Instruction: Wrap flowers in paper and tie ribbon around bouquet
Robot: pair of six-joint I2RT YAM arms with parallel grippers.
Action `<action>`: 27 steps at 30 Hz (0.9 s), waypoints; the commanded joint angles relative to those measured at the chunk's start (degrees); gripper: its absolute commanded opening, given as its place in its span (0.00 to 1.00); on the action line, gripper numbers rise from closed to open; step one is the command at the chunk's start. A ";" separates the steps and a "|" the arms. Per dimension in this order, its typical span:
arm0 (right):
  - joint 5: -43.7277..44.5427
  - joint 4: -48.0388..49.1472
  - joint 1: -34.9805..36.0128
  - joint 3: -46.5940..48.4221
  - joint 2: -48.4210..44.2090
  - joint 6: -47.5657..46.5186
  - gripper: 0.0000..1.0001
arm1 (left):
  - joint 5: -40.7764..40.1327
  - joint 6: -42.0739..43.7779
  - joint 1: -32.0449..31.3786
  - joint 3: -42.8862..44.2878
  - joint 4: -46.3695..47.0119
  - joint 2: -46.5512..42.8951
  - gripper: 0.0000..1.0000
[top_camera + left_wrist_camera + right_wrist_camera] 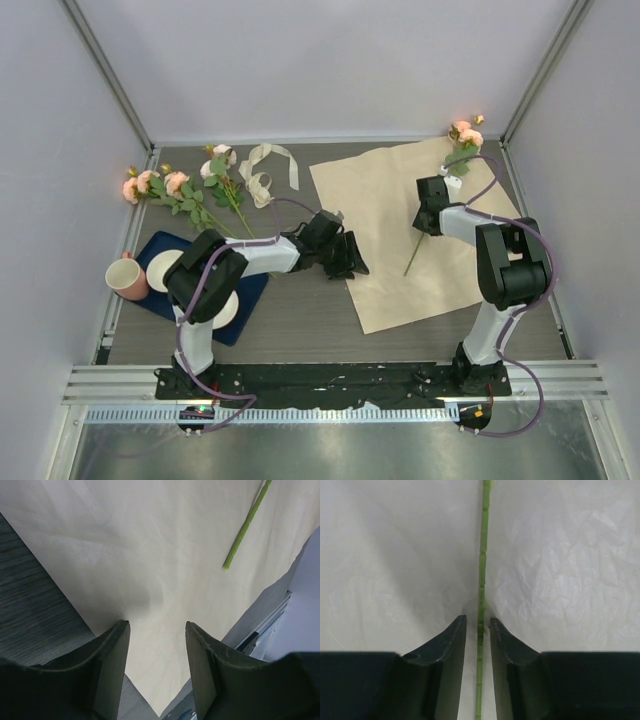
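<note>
The paper [400, 235] lies flat with its cream face up, right of centre. One of the flowers [464, 133] rests on it, pink bloom at the far right corner, its thin green stem [482, 555] running down toward the near side. My right gripper [428, 222] straddles that stem and is open a little, with a small gap on each side [477, 618]. My left gripper [348, 260] hangs open over the paper's left edge [157, 625], nothing between its fingers. The stem's cut end [245, 527] shows in the left wrist view. The ribbon [268, 170] lies curled at the back.
More pink flowers [150, 185] and another stem with blooms [222, 170] lie at the back left on the dark table [30, 605]. A dark blue tray [252, 300] with white bowls and a pink cup [125, 276] sits at the near left.
</note>
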 commanded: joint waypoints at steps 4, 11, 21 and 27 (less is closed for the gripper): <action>-0.27 -5.78 0.08 0.44 -4.50 -1.13 0.56 | -2.07 6.11 -0.20 -1.72 -7.55 -3.42 0.59; 6.38 -12.89 2.88 -0.01 -11.18 -3.16 0.72 | 0.93 7.96 4.36 -3.74 -8.33 -15.10 0.73; -7.63 -1.75 25.55 18.34 -1.99 -5.44 0.76 | -15.55 9.38 32.92 -9.79 -25.12 -40.66 0.76; -16.08 -5.52 31.11 38.48 13.14 -1.41 0.73 | -12.16 11.21 40.14 -1.94 -26.87 -34.48 0.86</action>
